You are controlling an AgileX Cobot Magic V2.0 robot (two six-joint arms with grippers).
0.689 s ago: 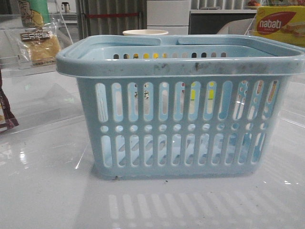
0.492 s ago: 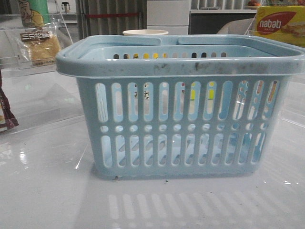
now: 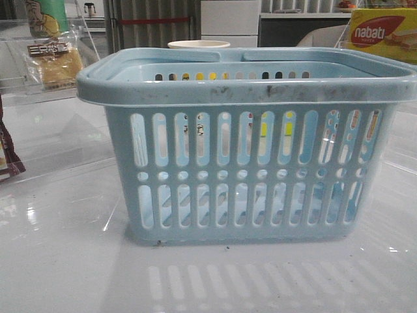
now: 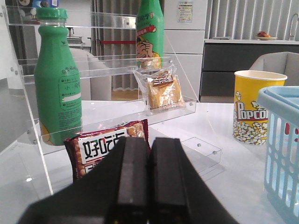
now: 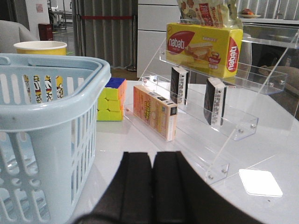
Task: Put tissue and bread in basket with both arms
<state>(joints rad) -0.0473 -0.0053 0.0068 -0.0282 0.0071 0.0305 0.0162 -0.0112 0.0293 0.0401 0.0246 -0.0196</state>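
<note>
The light-blue basket (image 3: pixel 247 98) stands in the middle of the table; it also shows in the left wrist view (image 4: pixel 282 140) and the right wrist view (image 5: pixel 51 116). The bread (image 3: pixel 57 64), a clear packet with a golden slice, leans on a clear shelf at the back left, also in the left wrist view (image 4: pixel 161 91). Two dark tissue packs (image 5: pixel 179 84) (image 5: pixel 215 100) stand upright on a clear stepped shelf. My left gripper (image 4: pixel 149 140) is shut and empty, well short of the bread. My right gripper (image 5: pixel 153 154) is shut and empty, short of the tissue. Neither gripper shows in the front view.
A dark red snack bag (image 4: pixel 100 149) stands just beyond the left fingers, with green bottles (image 4: pixel 58 79) on the shelf. A popcorn cup (image 4: pixel 257 109) stands behind the basket. A nabati box (image 5: pixel 203 46), an orange box (image 5: pixel 154 112) and a colour cube (image 5: pixel 111 100) are near the tissue.
</note>
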